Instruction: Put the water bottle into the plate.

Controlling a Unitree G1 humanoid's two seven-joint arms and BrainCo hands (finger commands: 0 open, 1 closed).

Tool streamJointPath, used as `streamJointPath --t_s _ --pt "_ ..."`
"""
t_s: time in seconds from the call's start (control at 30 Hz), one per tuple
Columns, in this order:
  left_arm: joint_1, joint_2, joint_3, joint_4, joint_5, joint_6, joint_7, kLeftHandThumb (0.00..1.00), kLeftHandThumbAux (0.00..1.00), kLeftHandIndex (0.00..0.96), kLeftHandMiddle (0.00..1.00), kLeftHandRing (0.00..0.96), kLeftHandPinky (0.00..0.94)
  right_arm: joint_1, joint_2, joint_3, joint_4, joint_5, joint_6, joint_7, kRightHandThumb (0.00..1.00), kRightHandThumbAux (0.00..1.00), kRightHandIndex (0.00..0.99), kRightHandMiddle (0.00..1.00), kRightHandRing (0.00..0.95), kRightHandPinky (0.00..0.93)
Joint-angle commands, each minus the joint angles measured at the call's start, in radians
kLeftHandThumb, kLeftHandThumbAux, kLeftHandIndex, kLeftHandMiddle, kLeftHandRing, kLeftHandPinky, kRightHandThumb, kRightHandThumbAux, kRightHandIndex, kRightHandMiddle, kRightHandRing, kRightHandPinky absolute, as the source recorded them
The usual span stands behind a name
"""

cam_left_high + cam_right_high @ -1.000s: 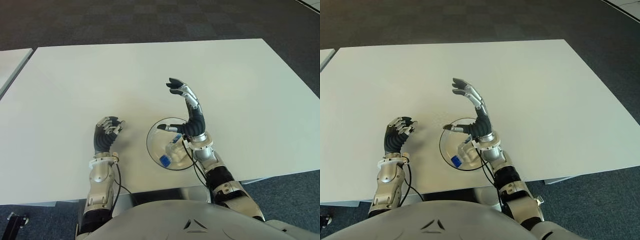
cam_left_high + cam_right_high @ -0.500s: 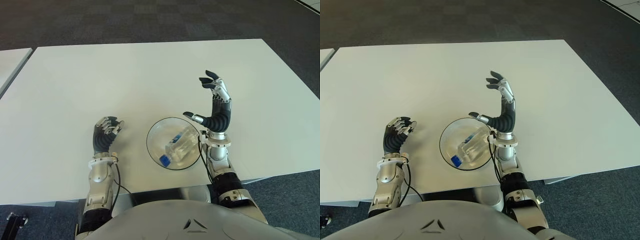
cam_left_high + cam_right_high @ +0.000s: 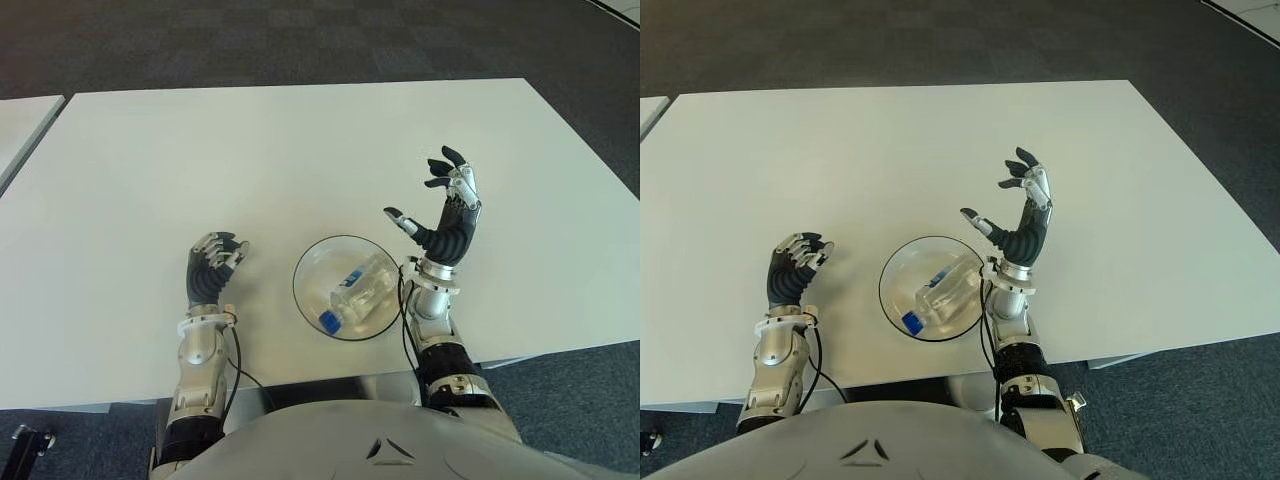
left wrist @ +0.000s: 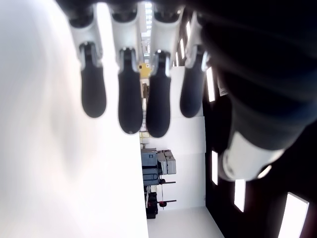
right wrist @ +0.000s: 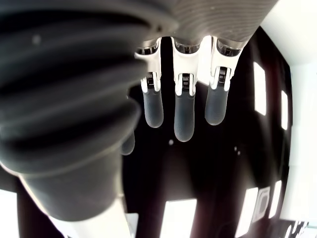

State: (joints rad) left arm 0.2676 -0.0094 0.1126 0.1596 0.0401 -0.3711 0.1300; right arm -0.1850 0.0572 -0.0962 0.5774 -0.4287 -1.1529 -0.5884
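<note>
A clear water bottle (image 3: 352, 292) with a blue cap lies on its side inside the round glass plate (image 3: 306, 270) near the table's front edge. My right hand (image 3: 440, 212) is raised just to the right of the plate, fingers spread and holding nothing. My left hand (image 3: 212, 265) shows to the left of the plate with its fingers curled and nothing in them. In the right wrist view the fingers (image 5: 183, 114) hang loose with only dark background behind them.
The white table (image 3: 250, 150) stretches wide behind the plate. Its front edge runs close below both wrists. A second white table (image 3: 20, 125) shows at the far left, across a narrow gap. Dark carpet lies beyond.
My right hand has drawn away from above the plate toward the right, leaving the bottle lying in the plate. The left hand has not moved.
</note>
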Motion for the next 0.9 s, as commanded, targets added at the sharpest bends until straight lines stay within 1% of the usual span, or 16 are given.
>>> streamJointPath --t_s 0.03,0.17,0.3,0.37,0.43,0.53,0.57,0.6,0.63,0.7,0.77,0.9 --pt "0.003 0.002 0.003 0.001 0.0 0.024 0.001 0.706 0.708 0.432 0.533 0.523 0.512 -0.044 -0.017 -0.026 0.089 -0.05 0.021 -0.074 0.079 0.998 0.549 0.597 0.625 0.619" --pt "0.001 0.002 0.002 0.001 0.01 0.021 0.009 0.707 0.708 0.432 0.538 0.527 0.519 -0.049 -0.035 -0.024 0.139 -0.069 0.031 -0.112 0.07 0.998 0.559 0.619 0.64 0.622" --pt "-0.004 0.006 0.002 0.013 0.019 0.004 0.011 0.706 0.709 0.432 0.542 0.533 0.525 -0.033 -0.042 -0.008 0.152 -0.04 0.048 -0.091 0.046 0.998 0.569 0.62 0.635 0.604" --pt "-0.003 0.007 0.001 0.011 0.022 0.004 0.009 0.706 0.709 0.432 0.543 0.533 0.523 -0.015 -0.043 0.002 0.143 -0.008 0.072 -0.056 0.031 0.998 0.576 0.62 0.631 0.605" --pt "-0.001 0.006 0.002 0.006 0.016 0.013 0.005 0.706 0.709 0.432 0.543 0.533 0.517 0.001 -0.04 0.011 0.126 0.04 0.112 -0.008 0.016 0.996 0.583 0.621 0.626 0.61" --pt "-0.001 0.004 0.002 0.008 0.011 0.008 0.001 0.706 0.709 0.432 0.543 0.533 0.515 0.023 -0.041 0.024 0.093 0.136 0.19 0.092 0.016 0.989 0.587 0.619 0.62 0.61" --pt "-0.001 0.003 0.002 0.009 0.01 0.006 0.0 0.706 0.709 0.432 0.544 0.533 0.514 0.03 -0.042 0.027 0.081 0.163 0.213 0.121 0.258 0.897 0.531 0.611 0.61 0.598" --pt "-0.002 0.003 0.002 0.009 0.007 0.007 -0.001 0.706 0.709 0.432 0.544 0.534 0.514 0.035 -0.045 0.028 0.068 0.197 0.248 0.159 0.413 0.838 0.495 0.606 0.603 0.591" --pt "-0.002 0.002 0.002 0.01 0.004 0.007 -0.003 0.706 0.709 0.432 0.543 0.533 0.513 0.04 -0.047 0.029 0.055 0.222 0.276 0.188 0.514 0.8 0.472 0.6 0.594 0.579" --pt "-0.003 0.001 0.003 0.009 -0.001 0.01 -0.005 0.706 0.709 0.432 0.542 0.531 0.511 0.048 -0.051 0.029 0.031 0.263 0.329 0.237 0.601 0.766 0.453 0.593 0.584 0.566" --pt "-0.003 0.0 0.003 0.007 -0.006 0.012 -0.007 0.706 0.709 0.432 0.54 0.53 0.509 0.058 -0.053 0.03 0.0 0.293 0.386 0.279 0.647 0.748 0.442 0.583 0.573 0.557" --pt "-0.003 -0.001 0.004 0.007 -0.007 0.014 0.0 0.707 0.708 0.432 0.538 0.527 0.509 0.082 -0.066 0.036 -0.067 0.354 0.518 0.377 0.689 0.733 0.434 0.559 0.55 0.542"
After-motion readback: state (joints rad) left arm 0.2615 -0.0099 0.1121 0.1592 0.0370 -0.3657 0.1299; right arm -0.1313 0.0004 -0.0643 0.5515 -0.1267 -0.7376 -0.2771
